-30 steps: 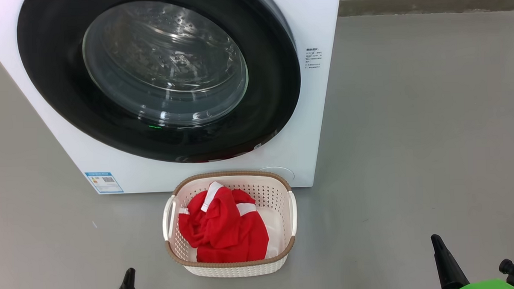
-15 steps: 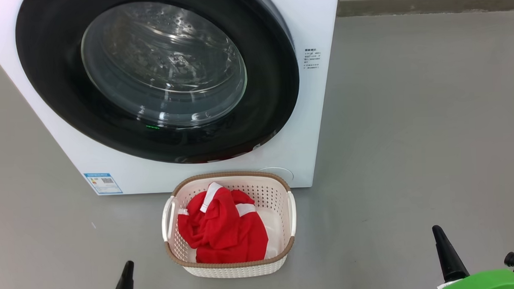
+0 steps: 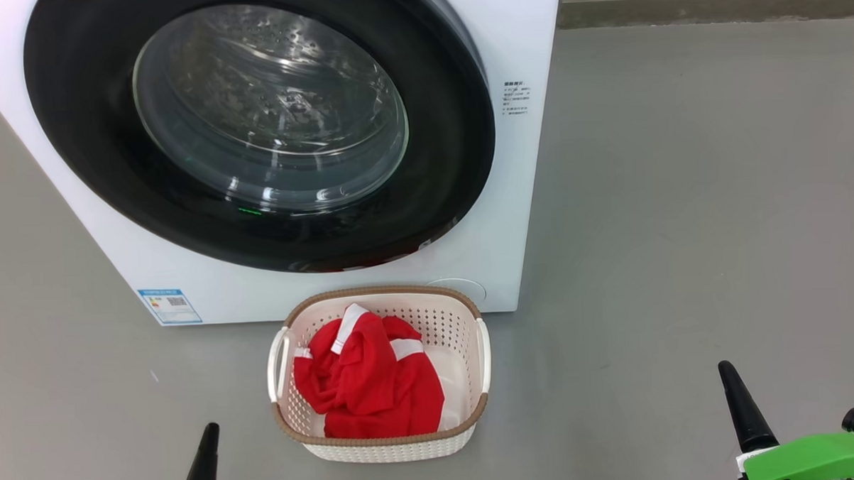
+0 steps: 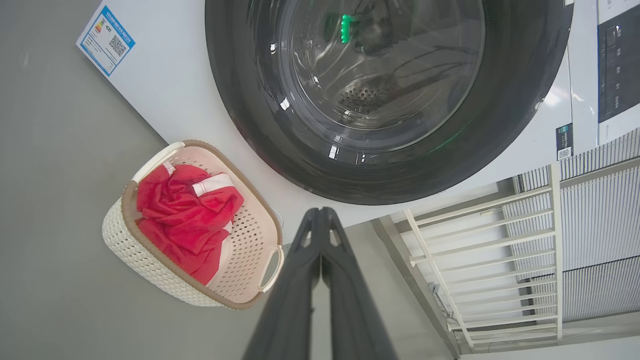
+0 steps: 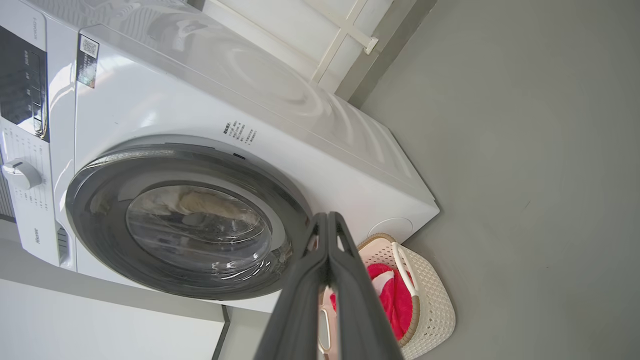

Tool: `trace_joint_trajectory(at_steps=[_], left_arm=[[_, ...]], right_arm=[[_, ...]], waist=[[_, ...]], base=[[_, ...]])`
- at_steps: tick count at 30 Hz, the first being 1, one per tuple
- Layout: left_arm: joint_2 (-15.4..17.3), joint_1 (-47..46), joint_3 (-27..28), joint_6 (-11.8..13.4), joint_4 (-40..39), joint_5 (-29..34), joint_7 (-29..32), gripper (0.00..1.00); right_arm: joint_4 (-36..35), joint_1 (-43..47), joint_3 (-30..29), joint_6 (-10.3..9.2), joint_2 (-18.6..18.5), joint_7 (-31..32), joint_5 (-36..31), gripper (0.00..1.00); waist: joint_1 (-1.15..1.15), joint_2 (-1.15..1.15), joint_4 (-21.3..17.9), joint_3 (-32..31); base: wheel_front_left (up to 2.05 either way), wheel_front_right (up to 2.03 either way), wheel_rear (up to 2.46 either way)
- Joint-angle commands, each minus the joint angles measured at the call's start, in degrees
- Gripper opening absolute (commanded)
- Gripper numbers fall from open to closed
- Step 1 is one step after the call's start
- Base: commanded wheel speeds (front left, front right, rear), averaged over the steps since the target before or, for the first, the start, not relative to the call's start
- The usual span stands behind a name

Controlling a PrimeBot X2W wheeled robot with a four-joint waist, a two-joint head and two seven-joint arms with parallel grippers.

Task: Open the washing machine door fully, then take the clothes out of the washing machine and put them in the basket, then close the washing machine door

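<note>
The white washing machine stands ahead with its round black-rimmed door lying flat against the front, glass bowl at the centre. On the floor just before it sits the cream basket holding the red clothes with white stripes. My left gripper is at the lower left, shut and empty, well short of the basket. Low on the right, my right gripper is also shut and empty. Each wrist view shows its pressed-together fingers, left gripper and right gripper, aimed at the door.
Grey floor spreads to the right of the machine. A white slatted rack stands beside the machine. A blue label marks its lower left corner.
My right gripper has risen a little in the head view and more of its green wrist shows. The left gripper has edged up slightly. The whole view has shifted a touch.
</note>
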Motion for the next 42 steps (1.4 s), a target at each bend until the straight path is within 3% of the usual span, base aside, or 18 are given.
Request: trace_joint_trajectory(at_steps=[1,42], left_arm=[[0.37,-2.7,1.77,-0.26,-1.74,-1.38,0.3,0.0],[-1.41,-5.72,5.53,-0.39,-3.22,-23.79,7.23,0.0]], right_arm=[[-1.56,-2.95,0.54,-0.04,-1.09,0.31,1.46,0.0],[-1.83,-8.71,-0.71,-0.05,-1.54,7.35,24.57,0.0]], waist=[[0.0,0.0,-0.01,-0.01],[0.0,0.0,-0.61,-0.23]], base=[[0.0,0.0,0.0],[0.0,0.0,0.0]])
